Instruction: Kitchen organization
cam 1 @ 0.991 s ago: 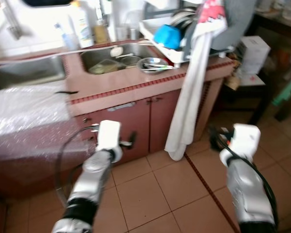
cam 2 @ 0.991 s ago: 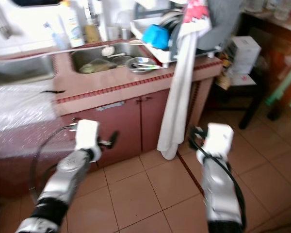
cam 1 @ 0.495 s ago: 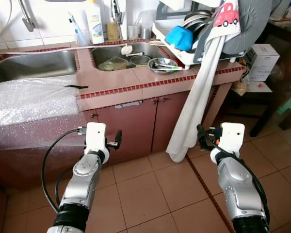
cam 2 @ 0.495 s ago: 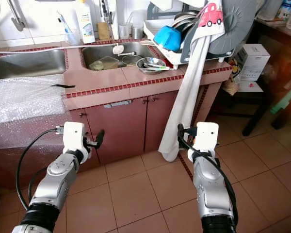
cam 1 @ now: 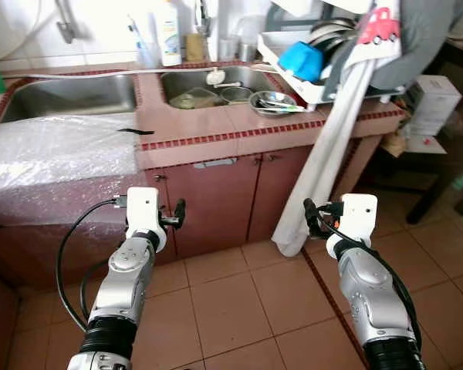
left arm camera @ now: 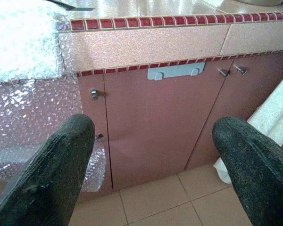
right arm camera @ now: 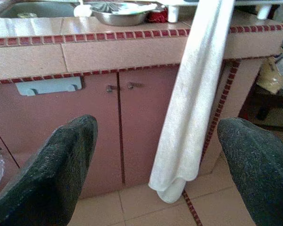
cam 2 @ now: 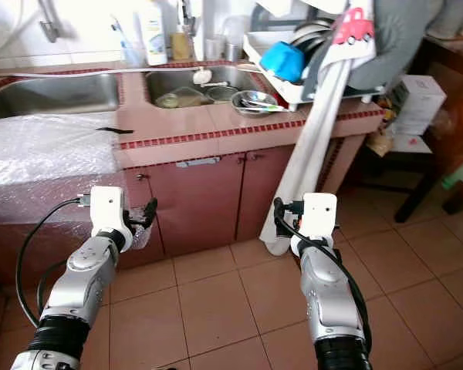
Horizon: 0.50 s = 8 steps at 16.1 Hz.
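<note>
Grippers — left [left arm camera: 153, 155], right [right arm camera: 155, 155] — both spread, empty, facing red cabinet doors [cam 1: 239, 196].

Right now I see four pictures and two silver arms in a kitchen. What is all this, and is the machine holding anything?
It is a walking humanoid robot. The two wide pictures come from cameras in its head, looking down at its own arms. The other two come from cameras on its wrists, each looking out between that arm's two black fingers.

The left gripper and right gripper are both raised before a red-tiled counter, fingers spread open, holding nothing.

Bubble wrap covers the counter's left part. A double sink has dishes in its right basin, with a steel bowl beside it. A dish rack holds a blue cup, and a long white towel hangs down past the cabinet doors.
</note>
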Available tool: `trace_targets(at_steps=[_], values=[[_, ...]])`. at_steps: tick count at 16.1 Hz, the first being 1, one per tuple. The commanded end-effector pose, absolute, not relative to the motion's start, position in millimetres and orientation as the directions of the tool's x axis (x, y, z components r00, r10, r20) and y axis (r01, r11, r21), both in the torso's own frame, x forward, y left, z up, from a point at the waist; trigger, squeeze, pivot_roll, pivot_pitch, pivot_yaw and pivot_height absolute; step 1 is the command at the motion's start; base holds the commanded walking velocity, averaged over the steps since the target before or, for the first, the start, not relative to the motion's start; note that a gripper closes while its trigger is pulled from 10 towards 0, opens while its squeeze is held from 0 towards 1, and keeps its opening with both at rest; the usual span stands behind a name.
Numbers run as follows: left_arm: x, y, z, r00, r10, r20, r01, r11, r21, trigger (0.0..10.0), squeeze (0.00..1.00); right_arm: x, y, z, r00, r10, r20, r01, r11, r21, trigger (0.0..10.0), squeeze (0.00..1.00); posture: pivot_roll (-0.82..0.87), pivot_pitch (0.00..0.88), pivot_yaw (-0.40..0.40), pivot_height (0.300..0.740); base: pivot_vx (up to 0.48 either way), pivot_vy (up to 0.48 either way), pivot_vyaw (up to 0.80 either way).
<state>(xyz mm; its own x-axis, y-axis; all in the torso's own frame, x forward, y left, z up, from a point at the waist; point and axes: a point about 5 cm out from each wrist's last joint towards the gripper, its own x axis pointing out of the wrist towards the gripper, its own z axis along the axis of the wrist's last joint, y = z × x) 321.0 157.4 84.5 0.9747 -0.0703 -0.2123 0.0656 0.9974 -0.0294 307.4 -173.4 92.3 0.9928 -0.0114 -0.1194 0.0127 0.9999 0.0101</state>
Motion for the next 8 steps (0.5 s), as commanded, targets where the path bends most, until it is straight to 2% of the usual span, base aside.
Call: trace_targets(at_steps=[1, 8], values=[[324.4, 159.6, 93.2, 0.979, -0.066, -0.191, 0.063, 0.998, -0.022, 10.0, 0.00, 311.5, -173.0, 95.1, 0.993, -0.011, -0.116, 0.012, 1.000, 0.014, 10.0, 0.00, 0.04, 0.000, -0.023, 0.740, 0.000, 0.270, 0.00], [326.7, 160.2, 94.9, 0.978, -0.069, -0.197, 0.066, 0.998, -0.020, 10.0, 0.00, 314.6, -172.5, 96.8, 0.994, -0.014, -0.106, 0.017, 1.000, 0.027, 10.0, 0.00, 0.04, 0.000, -0.013, 0.740, 0.000, 0.318, 0.00]])
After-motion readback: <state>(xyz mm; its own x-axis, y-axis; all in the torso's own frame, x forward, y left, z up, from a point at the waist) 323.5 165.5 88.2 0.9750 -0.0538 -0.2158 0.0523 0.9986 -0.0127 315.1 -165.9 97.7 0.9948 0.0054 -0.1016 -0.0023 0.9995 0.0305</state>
